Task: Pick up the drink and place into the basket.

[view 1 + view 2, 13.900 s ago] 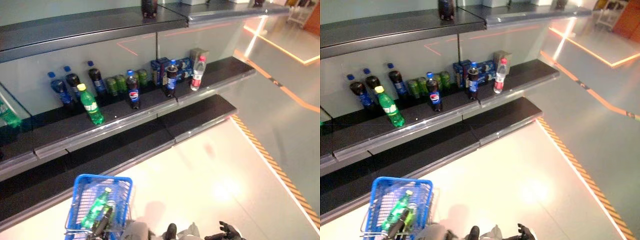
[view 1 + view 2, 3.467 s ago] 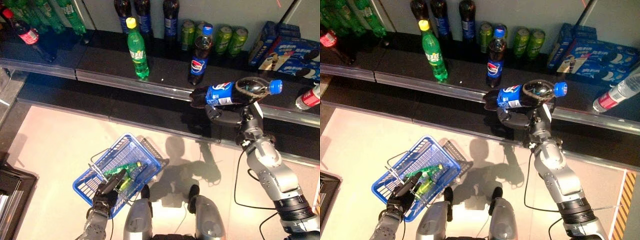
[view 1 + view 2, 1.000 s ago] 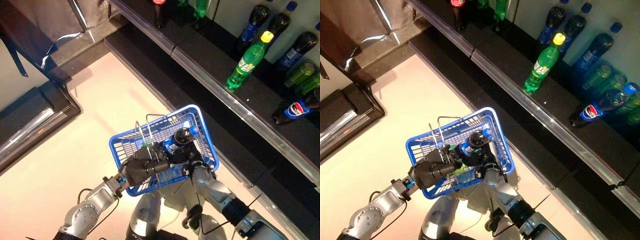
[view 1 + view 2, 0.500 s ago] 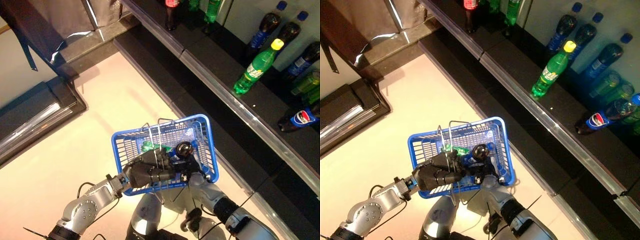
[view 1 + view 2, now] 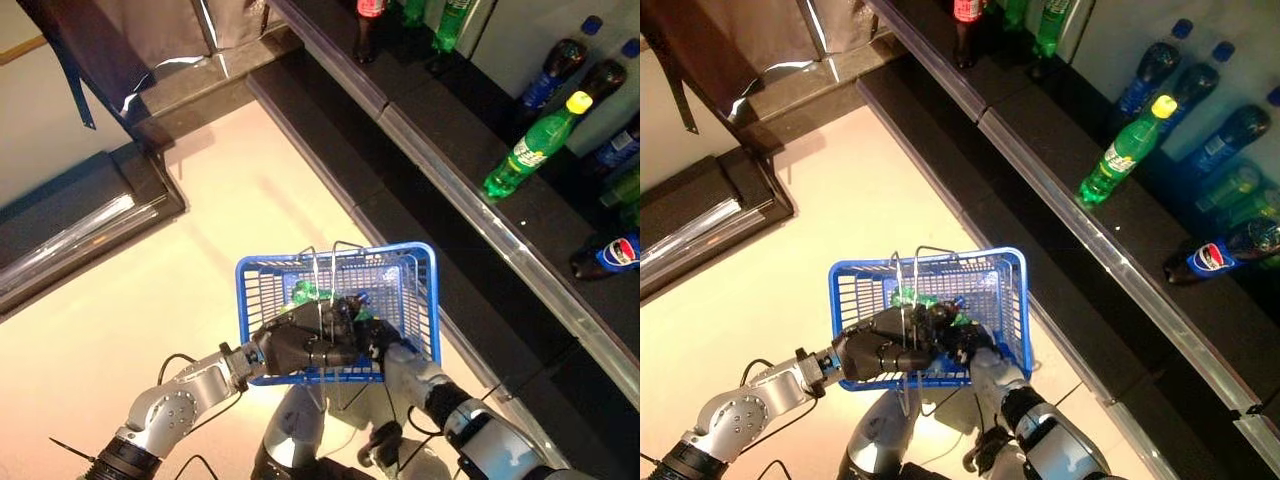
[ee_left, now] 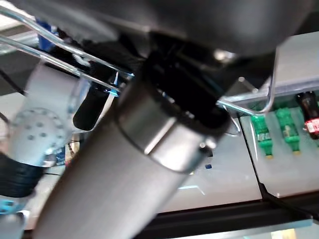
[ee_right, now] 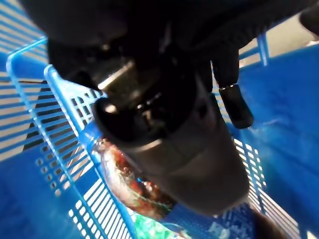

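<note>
The left hand [image 5: 300, 345] gripped the wire handles to keep the basket [image 5: 415, 262] level. The right hand [image 5: 378, 338] reached inside, fingers off the cola [image 7: 132, 186], which lay low beside a green bottle [image 5: 303, 293], seemingly released. Beyond, bottles [image 5: 528, 148] stood on the shelf [image 5: 470, 205].

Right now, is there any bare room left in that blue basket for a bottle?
The basket is bare along its shelf-side half. It is crowded at the near side, where the green bottle, the left robot hand on the handles and the right robot hand meet.
</note>
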You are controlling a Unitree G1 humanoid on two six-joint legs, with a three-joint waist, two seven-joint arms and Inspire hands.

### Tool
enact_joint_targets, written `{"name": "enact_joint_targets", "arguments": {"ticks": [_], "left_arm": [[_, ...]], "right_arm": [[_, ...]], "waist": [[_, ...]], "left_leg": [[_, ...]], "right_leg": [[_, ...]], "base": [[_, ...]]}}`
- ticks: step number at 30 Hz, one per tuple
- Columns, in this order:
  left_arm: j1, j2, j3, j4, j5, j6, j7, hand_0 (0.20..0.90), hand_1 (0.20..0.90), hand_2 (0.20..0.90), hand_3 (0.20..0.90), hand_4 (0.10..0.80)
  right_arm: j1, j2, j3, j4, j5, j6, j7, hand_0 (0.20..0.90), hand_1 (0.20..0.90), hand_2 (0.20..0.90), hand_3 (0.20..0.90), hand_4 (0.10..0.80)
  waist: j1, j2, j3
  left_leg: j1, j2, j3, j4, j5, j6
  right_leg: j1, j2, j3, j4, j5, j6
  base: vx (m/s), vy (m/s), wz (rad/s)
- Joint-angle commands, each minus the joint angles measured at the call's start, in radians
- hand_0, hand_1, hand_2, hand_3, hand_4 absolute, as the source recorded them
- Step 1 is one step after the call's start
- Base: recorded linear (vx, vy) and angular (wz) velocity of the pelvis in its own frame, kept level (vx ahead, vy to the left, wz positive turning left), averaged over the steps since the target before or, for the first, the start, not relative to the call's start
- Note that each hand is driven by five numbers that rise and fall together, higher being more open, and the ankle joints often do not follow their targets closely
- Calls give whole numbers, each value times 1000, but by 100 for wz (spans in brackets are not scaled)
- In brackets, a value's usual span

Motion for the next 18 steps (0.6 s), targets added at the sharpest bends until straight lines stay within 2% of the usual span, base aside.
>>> {"name": "enact_joint_targets", "arguments": {"ticks": [1, 2, 3, 4, 5, 13, 15, 17, 18], "left_arm": [[-180, -167, -1, -470, -239, -133, -256, 300, 300, 300, 200, 100], [-179, -166, 0, -470, -241, -133, -256, 300, 300, 300, 200, 100], [-176, -164, 4, -471, -248, -131, -256, 300, 300, 300, 200, 100], [-174, -165, 7, -473, -249, -130, -254, 300, 300, 300, 200, 100], [-169, -165, 15, -473, -251, -129, -255, 300, 300, 300, 200, 100], [-107, -167, 84, -477, -247, -113, -276, 300, 300, 300, 200, 100], [-72, -167, 118, -473, -235, -118, -291, 300, 300, 300, 200, 100], [-58, -171, 131, -471, -226, -123, -295, 300, 300, 300, 200, 100], [-38, -175, 148, -467, -215, -132, -298, 300, 300, 300, 200, 100]], "right_arm": [[-30, 40, 1, 44, 84, -65, 16, 531, 531, 531, 469, 369], [-30, 39, 0, 44, 85, -66, 15, 573, 573, 573, 518, 418], [-29, 37, -6, 41, 95, -74, 11, 764, 764, 764, 741, 641], [-26, 37, -11, 37, 98, -79, 8, 858, 858, 858, 851, 751], [-18, 34, -17, 25, 106, -88, -2, 900, 900, 900, 900, 800], [84, -2, -43, -175, 97, -143, -79, 900, 900, 900, 900, 800], [164, -31, -28, -355, 47, -142, -120, 900, 900, 900, 900, 800], [198, -43, -28, -429, 20, -139, -126, 900, 900, 900, 900, 800], [252, -62, -35, -545, -31, -117, -123, 900, 900, 900, 900, 800]], "waist": [[1, -2, -196], [1, -2, -196], [1, -5, -196], [0, -6, -195], [-1, -9, -194], [-22, -23, -191], [-41, -31, -188], [-51, -36, -185], [-66, -43, -183]], "left_leg": [[-99, -28, 34, 120, -12, 33], [-98, -27, 34, 120, -12, 33], [-98, -26, 35, 120, -12, 33], [-97, -25, 36, 119, -12, 33], [-96, -24, 39, 118, -13, 34], [-87, -9, 57, 110, -16, 35], [-84, -1, 69, 107, -17, 36], [-82, 2, 75, 104, -17, 37], [-79, 8, 84, 99, -17, 38]], "right_leg": [[47, 47, -32, -117, 127, -56], [47, 47, -32, -117, 128, -56], [46, 47, -32, -116, 128, -55], [46, 48, -31, -117, 129, -55], [46, 49, -30, -116, 129, -55], [39, 53, -19, -109, 126, -52], [32, 54, -9, -105, 126, -49], [31, 56, -3, -106, 125, -49], [27, 58, 5, -107, 126, -46]], "base": [[0, 0, 0], [0, 0, 0], [0, 0, 0], [0, 0, 0], [0, 0, 0], [4, -3, 0], [0, -6, -2], [-3, -11, -4], [0, 0, 0]]}}
